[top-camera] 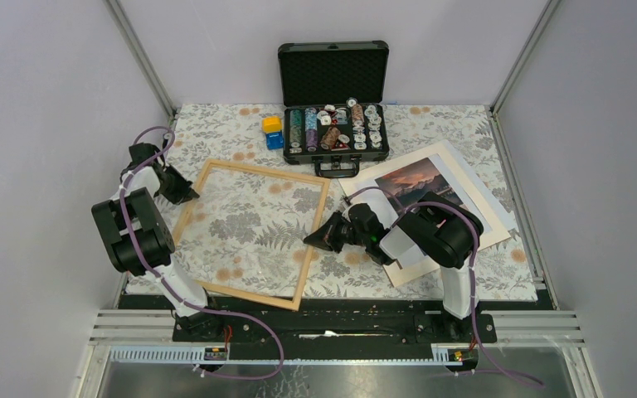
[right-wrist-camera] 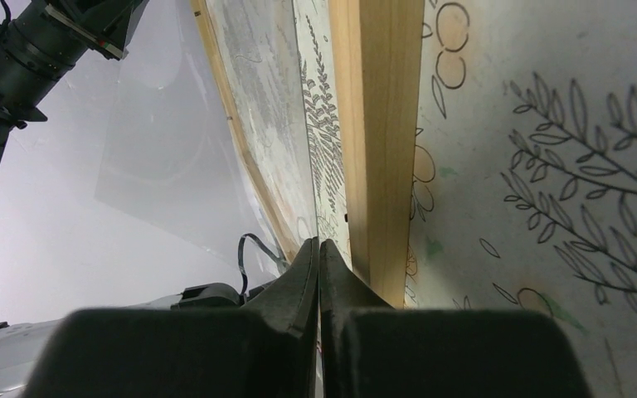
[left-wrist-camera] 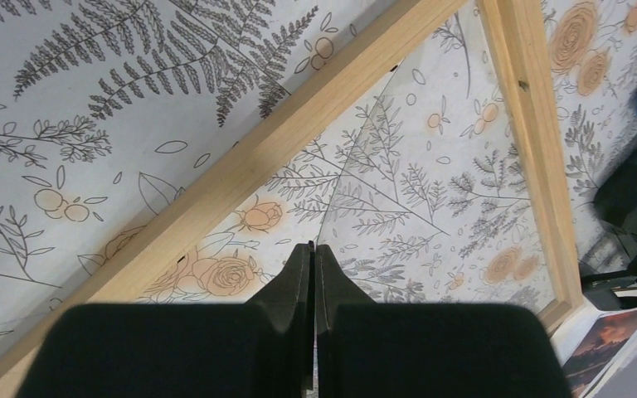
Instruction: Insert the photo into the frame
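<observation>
Pale grey walls (top-camera: 41, 99), aluminium corner posts (top-camera: 143, 58), floral-print tablecloth (top-camera: 216, 133), perhaps a steel sheet (top-camera: 340, 377) in front.

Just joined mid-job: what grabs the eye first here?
The light wooden frame lies on the table's left half, the left fingers and right fingers shut at its opposite rails. The sunset photo lies outside it to the right; an open black case of poker chips stands behind.

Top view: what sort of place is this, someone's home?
Likely a robot test booth, not a home: plain grey walls and aluminium posts box in a table, and a left arm and right arm are bolted at its near edge.
</observation>
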